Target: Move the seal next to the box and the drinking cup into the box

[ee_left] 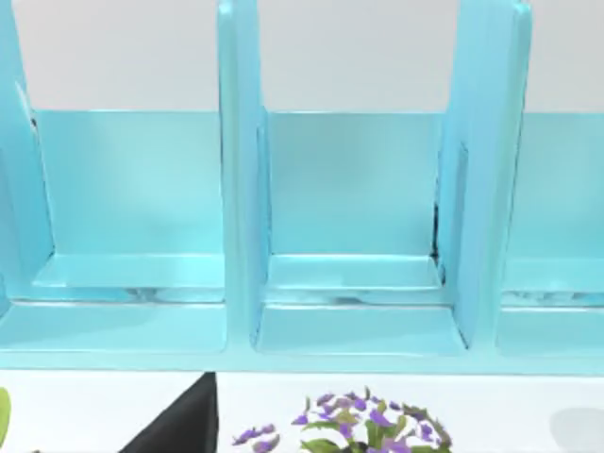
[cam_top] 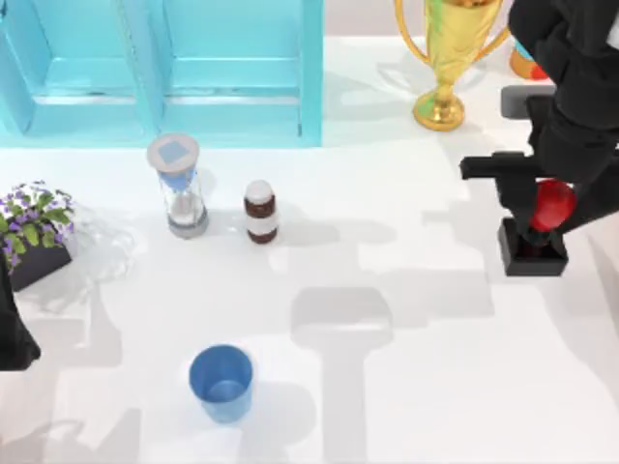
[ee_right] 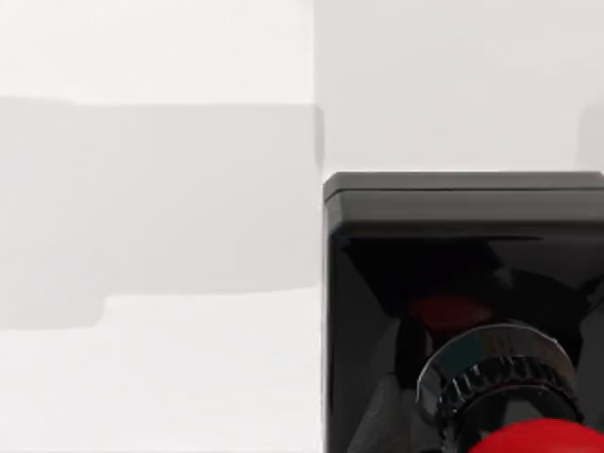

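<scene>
So the right gripper (cam_top: pixel 542 208) is over at the right edge of the frame, sitting right on the seal's (cam_top: pixel 535 240) red knob — can't tell if the jaws are actually pinching it or not. The seal is well apart from the box (cam_top: pixel 164 68) up top left. The drinking cup (cam_top: pixel 221 383) stands upright at lower left-center — untouched. Left arm's parked at the left edge.
</scene>
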You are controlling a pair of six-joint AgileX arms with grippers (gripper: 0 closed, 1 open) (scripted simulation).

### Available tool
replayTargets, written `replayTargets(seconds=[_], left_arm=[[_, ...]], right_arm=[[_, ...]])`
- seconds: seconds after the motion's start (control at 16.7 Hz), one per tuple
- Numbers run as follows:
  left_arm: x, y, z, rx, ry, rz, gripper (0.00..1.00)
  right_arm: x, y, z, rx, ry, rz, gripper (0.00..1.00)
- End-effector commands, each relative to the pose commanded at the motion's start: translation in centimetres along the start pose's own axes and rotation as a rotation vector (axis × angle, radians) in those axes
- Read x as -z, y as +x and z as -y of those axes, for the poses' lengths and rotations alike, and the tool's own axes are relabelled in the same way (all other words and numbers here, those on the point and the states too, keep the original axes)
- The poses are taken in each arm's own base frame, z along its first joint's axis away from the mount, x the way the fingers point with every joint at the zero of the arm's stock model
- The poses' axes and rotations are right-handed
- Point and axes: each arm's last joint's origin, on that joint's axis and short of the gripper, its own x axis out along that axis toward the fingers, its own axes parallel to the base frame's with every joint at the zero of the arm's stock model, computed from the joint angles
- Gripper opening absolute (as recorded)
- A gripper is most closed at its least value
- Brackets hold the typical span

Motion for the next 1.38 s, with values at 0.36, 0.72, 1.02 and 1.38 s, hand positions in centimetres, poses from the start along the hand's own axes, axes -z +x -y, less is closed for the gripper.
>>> replayTargets(seconds=[0.36,0.72,1.02,1.38], left_arm=[[0.0,0.0,0.0,0.000,0.000,0.000,1.00],[0.0,0.0,0.0,0.000,0.000,0.000,1.00],[0.0,0.0,0.0,0.000,0.000,0.000,1.00],[0.0,0.0,0.0,0.000,0.000,0.000,1.00]], right_arm=[[0.7,-3.7,3.7,-0.003,-0.004,0.010,0.00],[2.0,-4.7,4.6,-0.002,-0.005,0.007,0.00],[3.5,-5.8,5.6,-0.003,-0.006,0.005,0.00],[3.3,-3.9,5.5,-0.003,-0.008,0.007,0.00]])
